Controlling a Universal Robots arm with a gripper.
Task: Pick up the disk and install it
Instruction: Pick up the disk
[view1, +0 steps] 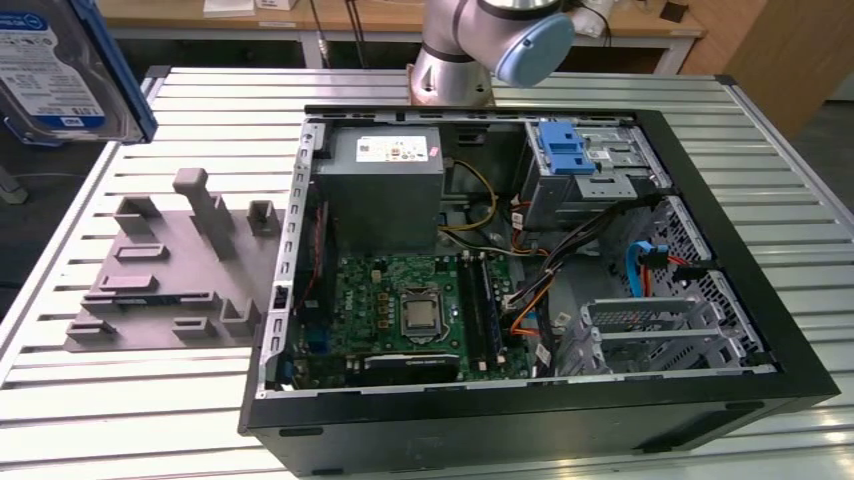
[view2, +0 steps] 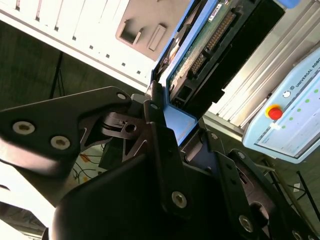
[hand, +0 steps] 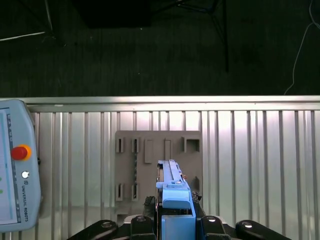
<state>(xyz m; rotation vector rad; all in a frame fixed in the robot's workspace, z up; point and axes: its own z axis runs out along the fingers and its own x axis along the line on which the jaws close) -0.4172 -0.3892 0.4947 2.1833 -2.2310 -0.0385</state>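
First wrist view: the hand (hand: 175, 212) clamps the disk (hand: 171, 177) edge-on, seemingly held clear of the fixture (hand: 175, 142) beyond it.

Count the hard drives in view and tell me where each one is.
1. The disk is gripped in the tool, at the exterior view's upper left corner. The drive cage inside the computer case could hide others.
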